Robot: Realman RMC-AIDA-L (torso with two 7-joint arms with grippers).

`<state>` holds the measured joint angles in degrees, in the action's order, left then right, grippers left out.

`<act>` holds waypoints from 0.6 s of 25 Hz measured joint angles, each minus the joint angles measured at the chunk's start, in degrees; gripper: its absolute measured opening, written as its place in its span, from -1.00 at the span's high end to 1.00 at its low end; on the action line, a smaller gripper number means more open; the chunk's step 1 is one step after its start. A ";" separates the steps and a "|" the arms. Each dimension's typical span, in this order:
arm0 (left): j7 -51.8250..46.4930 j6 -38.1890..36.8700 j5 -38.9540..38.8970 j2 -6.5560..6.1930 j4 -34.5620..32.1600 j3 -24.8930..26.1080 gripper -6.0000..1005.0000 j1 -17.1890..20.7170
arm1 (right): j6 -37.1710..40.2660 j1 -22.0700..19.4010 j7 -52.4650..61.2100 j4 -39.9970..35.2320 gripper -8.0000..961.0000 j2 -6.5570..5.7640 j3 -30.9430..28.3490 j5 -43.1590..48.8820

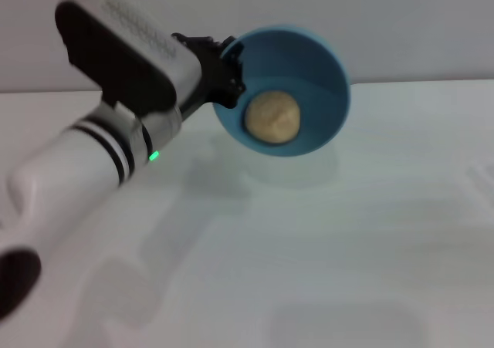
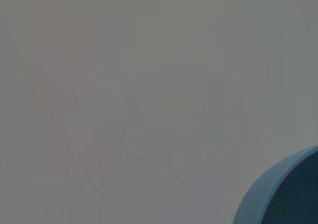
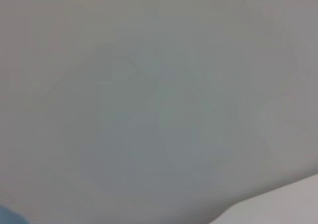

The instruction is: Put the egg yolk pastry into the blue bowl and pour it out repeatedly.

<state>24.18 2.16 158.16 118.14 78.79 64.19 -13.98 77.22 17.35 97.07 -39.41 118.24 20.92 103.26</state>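
Note:
In the head view my left gripper (image 1: 229,74) is shut on the left rim of the blue bowl (image 1: 309,62) and holds it lifted above the white table, tipped so its opening faces the camera. The pale tan egg yolk pastry (image 1: 272,117) lies inside the bowl against its lower wall. A part of the bowl's rim (image 2: 278,194) shows in a corner of the left wrist view. My right gripper is not in the head view, and the right wrist view shows only pale surfaces and a bit of blue in the lower left corner.
The white table (image 1: 324,248) stretches below and in front of the bowl, with the bowl's soft shadow (image 1: 293,170) under it. A pale wall stands behind. My left arm (image 1: 85,163) crosses the left side of the head view.

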 joint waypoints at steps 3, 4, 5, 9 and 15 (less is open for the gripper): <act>4.50 -12.22 0.02 0.14 -3.85 -4.35 0.97 1.76 | -0.39 -0.02 -0.03 0.25 0.03 -0.02 -0.05 0.00; 6.92 -18.14 0.02 0.21 -6.56 -6.27 0.97 2.04 | -0.47 -0.03 -0.04 0.29 0.03 -0.02 -0.07 0.00; 8.99 -23.12 -0.01 0.31 -9.03 -7.84 0.97 2.13 | -0.52 -0.04 -0.04 0.32 0.04 -0.02 -0.08 0.00; 18.19 -46.65 -0.97 0.83 -23.05 -15.34 0.97 0.24 | -0.61 -0.05 -0.06 0.36 0.05 -0.03 -0.23 0.01; 29.57 -64.70 -15.81 0.95 -31.89 -27.57 0.97 -4.83 | -0.71 0.14 -0.08 0.39 0.06 -0.03 -0.85 0.01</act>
<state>53.75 -62.55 142.35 119.09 46.90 36.61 -18.81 76.51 17.49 96.98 -39.02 118.21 20.07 103.27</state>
